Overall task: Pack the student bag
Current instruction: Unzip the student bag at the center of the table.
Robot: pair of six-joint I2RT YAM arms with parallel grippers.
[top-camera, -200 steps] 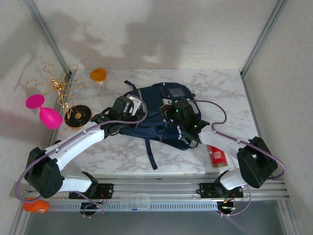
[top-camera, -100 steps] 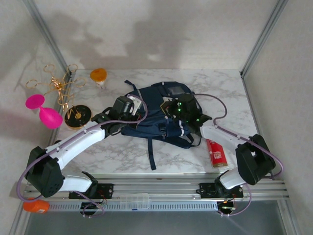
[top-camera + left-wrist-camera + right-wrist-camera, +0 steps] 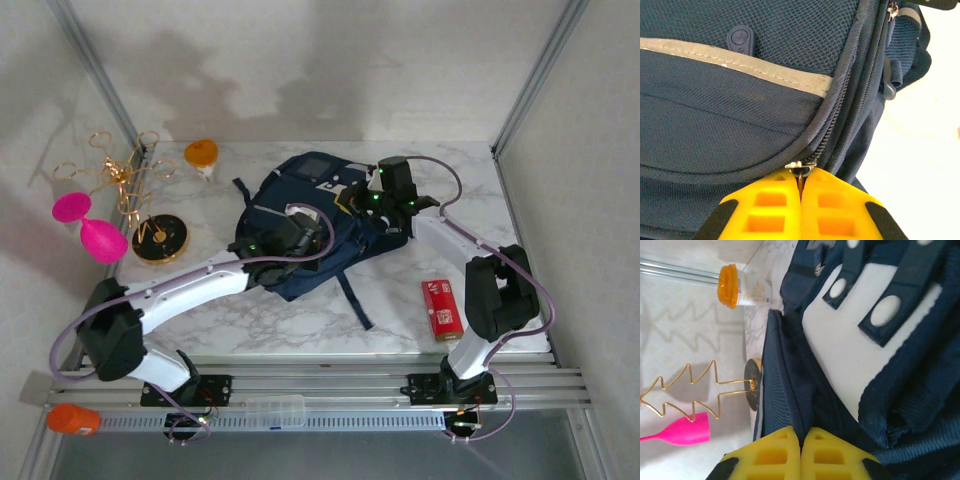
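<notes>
One backpack (image 3: 285, 195), navy, lies flat mid-table. Both of your claws are on it.

Left claw (image 3: 801, 192):
- The yellow fingers (image 3: 769, 205) are pressed together and nip one metal zipper pull (image 3: 800, 169) right at the tips.
- Just ahead of the tips the zip track curves up and off to the right.
- Further ahead, one grey stripe (image 3: 740, 62) crosses the pocket, with one round rubber tab (image 3: 741, 38) beyond it.
- Ahead and to the right hangs one dark loop (image 3: 888, 85).

Right claw (image 3: 801, 437):
- The fingers are closed flat against each other, with the tips set at a fold of the backpack's cloth.
- You cannot tell whether any cloth is caught between them.
- Ahead and to the right is one white panel (image 3: 840, 345) crossed by two dark straps. Two white oval studs (image 3: 888, 307) show whole.

Ahead and to the left of the right claw, off the backpack:
- one orange-capped bottle (image 3: 742, 287), upright
- one pink goblet (image 3: 682, 432)

On the table, seen from above:
- One gold wire tree stand (image 3: 160, 237) sits well apart from the left claw, on its left.
- One red box (image 3: 443, 308) sits well apart from the right claw, back toward that arm's base.
</notes>
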